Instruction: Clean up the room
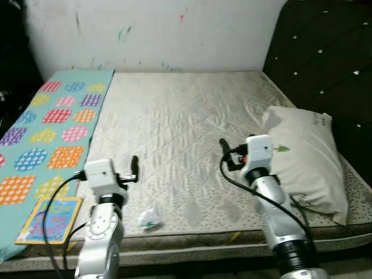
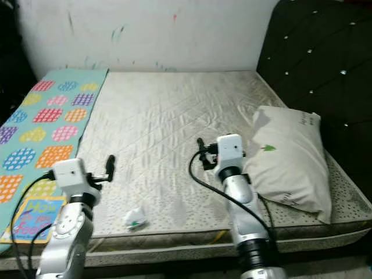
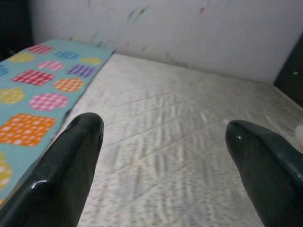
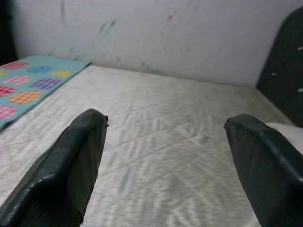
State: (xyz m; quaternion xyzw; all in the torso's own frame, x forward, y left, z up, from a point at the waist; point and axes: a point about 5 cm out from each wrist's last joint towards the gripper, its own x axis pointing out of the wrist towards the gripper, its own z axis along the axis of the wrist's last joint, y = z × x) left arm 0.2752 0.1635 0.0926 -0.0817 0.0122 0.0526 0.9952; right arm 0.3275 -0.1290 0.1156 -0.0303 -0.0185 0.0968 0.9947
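A crumpled white wrapper [image 1: 150, 220] lies near the front edge of the bare mattress [image 1: 180, 110]. A colourful children's book [image 1: 49, 220] rests on the front end of a teal blanket [image 1: 52, 125] with bright dotted circles, along the mattress's left side. A white pillow [image 1: 305, 160] lies at the right. My left gripper [image 1: 135, 164] hovers open above the mattress, just left of and behind the wrapper. My right gripper [image 1: 224, 148] is open too, held over the mattress just left of the pillow. Both wrist views show spread fingers [image 3: 71, 156] [image 4: 75, 156] with nothing between them.
A dark tufted headboard [image 1: 325, 52] rises at the right behind the pillow. A marked white wall [image 1: 157, 29] runs along the far side of the bed. Dark clutter [image 1: 11, 70] stands at the far left. The mattress's front edge [image 1: 192, 241] is directly below me.
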